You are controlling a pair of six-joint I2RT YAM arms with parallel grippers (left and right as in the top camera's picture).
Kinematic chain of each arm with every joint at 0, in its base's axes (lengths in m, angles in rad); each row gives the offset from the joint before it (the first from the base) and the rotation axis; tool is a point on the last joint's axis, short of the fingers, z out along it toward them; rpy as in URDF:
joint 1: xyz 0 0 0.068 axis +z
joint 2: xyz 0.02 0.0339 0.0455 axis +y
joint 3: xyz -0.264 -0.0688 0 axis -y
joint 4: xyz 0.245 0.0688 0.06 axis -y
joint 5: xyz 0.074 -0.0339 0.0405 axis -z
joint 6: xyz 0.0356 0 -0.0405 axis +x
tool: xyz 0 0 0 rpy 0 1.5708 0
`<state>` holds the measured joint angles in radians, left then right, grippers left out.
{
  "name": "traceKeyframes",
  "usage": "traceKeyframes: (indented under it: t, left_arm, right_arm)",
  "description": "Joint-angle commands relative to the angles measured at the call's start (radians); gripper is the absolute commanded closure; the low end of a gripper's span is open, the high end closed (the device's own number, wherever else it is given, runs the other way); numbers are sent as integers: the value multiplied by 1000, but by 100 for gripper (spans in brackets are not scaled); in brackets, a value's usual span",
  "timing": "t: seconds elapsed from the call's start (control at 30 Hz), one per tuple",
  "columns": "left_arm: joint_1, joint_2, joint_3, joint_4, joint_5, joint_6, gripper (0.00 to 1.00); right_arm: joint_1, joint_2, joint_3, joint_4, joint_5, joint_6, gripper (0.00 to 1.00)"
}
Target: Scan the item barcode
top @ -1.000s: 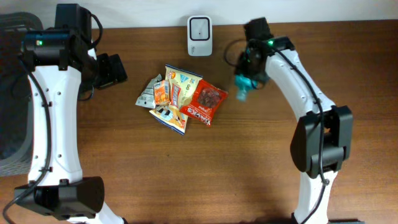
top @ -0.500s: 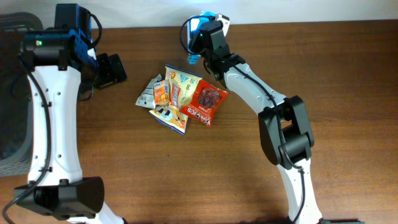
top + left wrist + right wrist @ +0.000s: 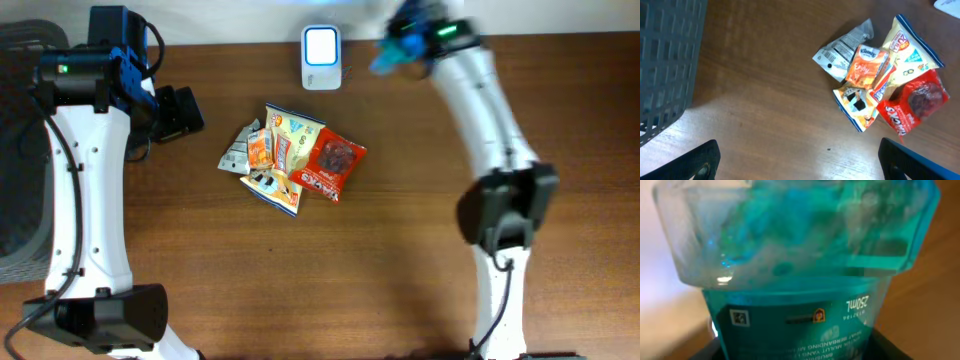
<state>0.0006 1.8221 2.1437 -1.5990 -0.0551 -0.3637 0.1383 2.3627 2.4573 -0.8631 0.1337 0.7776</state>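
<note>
A teal liquid bottle (image 3: 795, 255) with a label fills the right wrist view. My right gripper (image 3: 795, 350) is shut on it, with dark fingers at both lower corners. From overhead, that gripper (image 3: 410, 35) and the blurred bottle (image 3: 392, 47) hang at the table's far edge. They are just right of the white scanner (image 3: 321, 45), whose face glows. My left gripper (image 3: 800, 165) is open over bare wood, holding nothing. From overhead it (image 3: 180, 112) sits at the far left.
A pile of snack packets (image 3: 295, 160) lies mid-table, also seen in the left wrist view (image 3: 880, 95). A dark grey basket (image 3: 665, 60) stands off the left side (image 3: 15, 150).
My right arm swung the bottle from right of the pile to in front of the scanner, then back to its right. The left arm has not moved.
</note>
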Motion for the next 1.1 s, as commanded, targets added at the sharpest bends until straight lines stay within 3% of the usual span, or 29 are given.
traceKeyframes:
  t: [0.0, 0.1, 0.17, 0.33, 0.37, 0.43, 0.5, 0.6, 0.67, 0.7, 0.77, 0.83, 0.9, 0.97, 1.0, 1.03, 1.07]
  left_arm:
    - [3, -6, 3, 0, 7, -10, 1]
    - [3, -6, 3, 0, 7, -10, 1]
    - [3, -6, 3, 0, 7, -10, 1]
    - [3, -6, 3, 0, 7, -10, 1]
    - [3, -6, 3, 0, 8, -10, 1]
    - [3, -6, 3, 0, 7, -10, 1]
    - [3, -6, 3, 0, 7, -10, 1]
    - [3, -6, 3, 0, 7, -10, 1]
    - [3, -6, 3, 0, 7, -10, 1]
    - [3, -6, 3, -1, 7, -10, 1]
    - [3, -6, 3, 0, 7, -10, 1]
    - [3, -6, 3, 0, 7, -10, 1]
    - [3, -6, 3, 0, 7, -10, 1]
    - [3, -6, 3, 0, 7, -10, 1]
    - [3, -6, 3, 0, 7, -10, 1]
    - [3, -6, 3, 0, 7, -10, 1]
    - [3, -6, 3, 0, 7, -10, 1]
  right_arm:
    - [-221, -70, 143, -193, 24, -11, 48]
    - [-509, -51, 138, -452, 32, -14, 48]
    - [-693, -24, 128, -533, 33, -54, 47]
    - [-954, 108, 68, -530, 43, -121, 46]
    - [-977, 130, 45, -494, 35, -152, 46]
    - [-996, 154, -20, -400, 24, -231, 32]
    - [-996, 154, -97, -316, 23, -250, 27]
    - [-998, 153, -123, -306, 24, -251, 9]
    - [-997, 135, -121, -339, -18, -295, 5]
    - [-990, 99, -121, -341, -83, -336, 0]
    - [-940, -24, -121, -340, -163, -366, 1]
    - [-832, -150, -121, -294, -435, -564, 1]
    - [-663, -193, -122, -336, -664, -588, 1]
    - [-419, -168, -134, -465, -641, -655, 1]
    - [-280, -146, -158, -509, -607, -706, 8]
    - [-185, -134, -186, -524, -554, -722, 23]
    - [-60, -128, -259, -517, -497, -722, 47]
